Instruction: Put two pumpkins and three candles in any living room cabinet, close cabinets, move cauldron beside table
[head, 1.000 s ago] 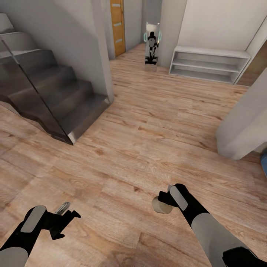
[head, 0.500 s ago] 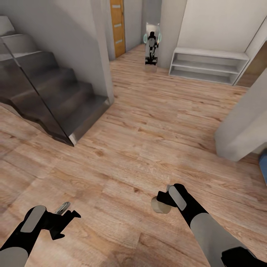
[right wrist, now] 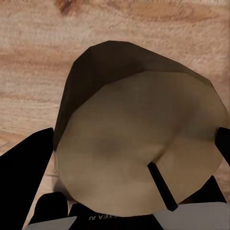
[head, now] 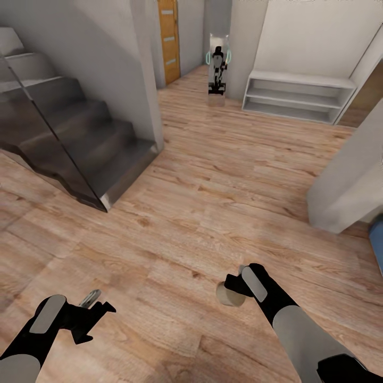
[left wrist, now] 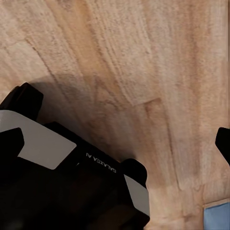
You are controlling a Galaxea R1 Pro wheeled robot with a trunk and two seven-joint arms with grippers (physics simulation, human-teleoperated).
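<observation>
— Carrying one candle (head: 230, 296), as far as I can judge: the right gripper (head: 234, 284) is clamped on a stubby beige cylinder, held out over the wooden floor (head: 213, 213). In the right wrist view the candle (right wrist: 143, 153) sits between the dark fingers, its flat end and short black wick turned toward the camera.

— And the other arm?

— The left gripper (head: 96, 306) hangs low on the robot's left with nothing in it. From the head view its fingers look apart, and in the left wrist view one fingertip (left wrist: 223, 143) stands well away from the gripper body, with bare floorboards between. I would call it released.

— Where is the robot?

— In a hallway-like space. A dark staircase (head: 69, 143) with a glass side panel rises on the left, a white open shelf unit (head: 298, 94) stands against the far wall, an orange-brown door (head: 168, 40) is beyond the stairs, and a pale wall corner (head: 346, 186) juts in on the right. A small figure of a robot (head: 217, 72) appears in an upright panel at the far end, possibly a mirror.

— How much of the job is done?

— Hard to tell. No pumpkins, cauldron, table or dark-brown cabinet appear here. One candle is in hand and not yet stowed; whether the other items are already put away cannot be judged from these pictures. Reaching a cabinet looks like the step in hand.
</observation>
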